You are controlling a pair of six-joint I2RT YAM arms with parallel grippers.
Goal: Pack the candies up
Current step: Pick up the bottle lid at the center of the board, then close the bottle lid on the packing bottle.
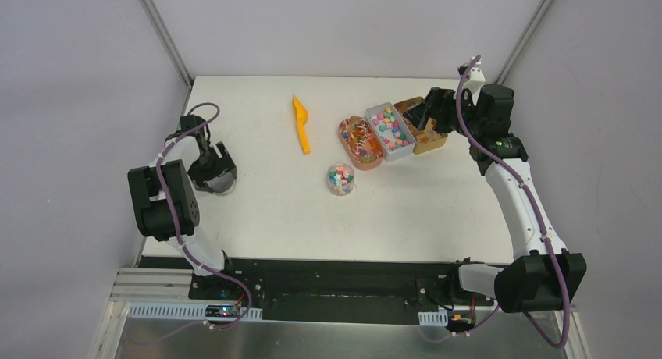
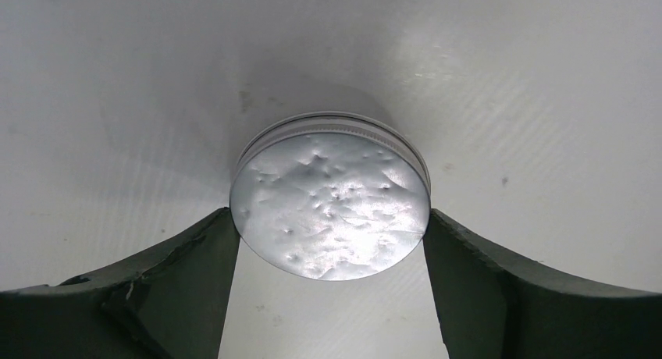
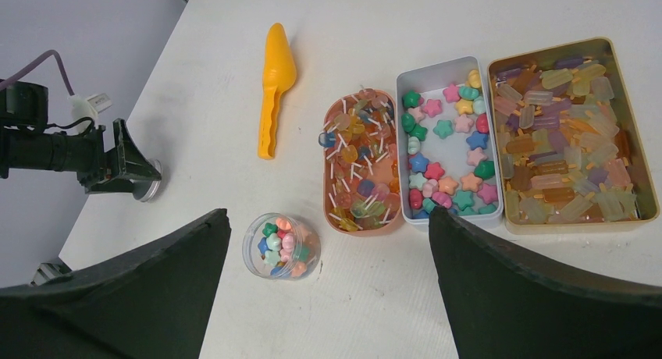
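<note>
a clear round jar (image 3: 251, 254) is set open-topped on the white table (image 1: 258, 218) and is partly filled with small candies (image 3: 282, 244) in pink, green, blue and orange. beyond the jar and a little to its left, an orange scoop (image 3: 275, 86) is laid flat, well apart from it. beyond the jar and to its right, three open tins are ranged side by side. an oval orange tin (image 3: 327, 183), nearest the jar, is filled with lollipops on white sticks. a white rectangular tin (image 3: 429, 78) is loosely filled with star-shaped and round sweets. a gold tin (image 3: 546, 50), farthest from the jar, is packed with pale ice-lolly shapes and is partly hidden in the top view by the right gripper (image 3: 328, 218), whose fingers are spread wide with nothing held. far to the left of the jar, a dented metal lid (image 2: 329, 207) is clamped at opposite edges by the left gripper (image 1: 215, 170).
</note>
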